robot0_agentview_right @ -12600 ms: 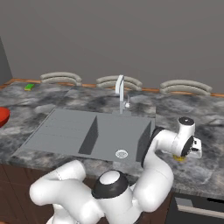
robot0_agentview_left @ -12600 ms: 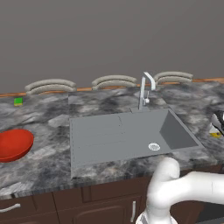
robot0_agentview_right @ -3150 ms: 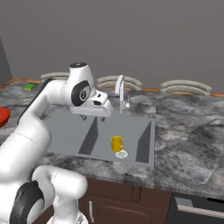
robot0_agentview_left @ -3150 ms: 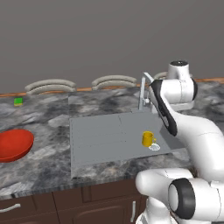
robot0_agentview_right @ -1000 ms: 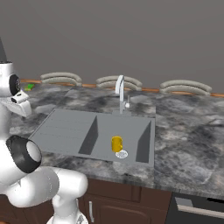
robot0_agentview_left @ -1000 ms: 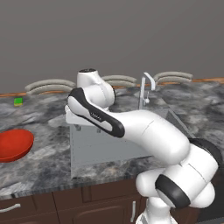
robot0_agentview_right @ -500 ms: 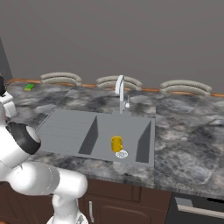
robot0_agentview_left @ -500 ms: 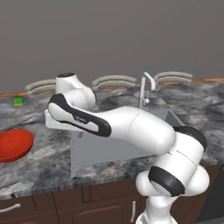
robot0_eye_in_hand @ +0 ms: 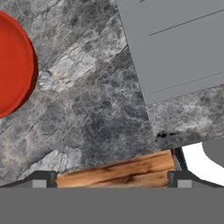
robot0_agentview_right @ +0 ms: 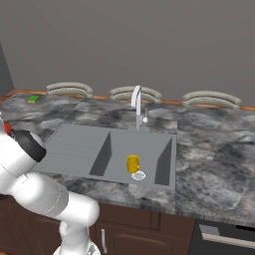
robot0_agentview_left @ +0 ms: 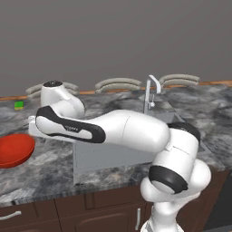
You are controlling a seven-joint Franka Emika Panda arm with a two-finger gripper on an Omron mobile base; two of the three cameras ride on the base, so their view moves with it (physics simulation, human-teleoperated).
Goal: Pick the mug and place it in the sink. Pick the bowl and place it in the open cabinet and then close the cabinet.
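The yellow mug [robot0_agentview_right: 132, 163] stands upright in the grey sink [robot0_agentview_right: 79, 144], beside the round drain [robot0_agentview_right: 139, 175]. On the counter left of the sink lies the red bowl [robot0_agentview_left: 13, 149], which the hand view has at its left edge [robot0_eye_in_hand: 13, 70]. My arm [robot0_agentview_left: 118, 131] reaches far left across the sink, its hand over the stone between sink and bowl. My gripper [robot0_eye_in_hand: 111, 180] is open, its fingertips [robot0_eye_in_hand: 41, 180] wide apart with nothing between them, and it is not touching the bowl. The cabinet is in view.
The silver faucet [robot0_agentview_right: 138, 107] rises behind the sink. A small green object [robot0_agentview_right: 33, 99] lies at the back left of the counter. Brown drawer fronts [robot0_agentview_left: 36, 213] run below the counter edge. My arm hides most of the sink in the left base view.
My arm has swung further left, from over the sink's left side to the counter near the bowl. The mug has stayed in the sink, and the gripper has stayed open.
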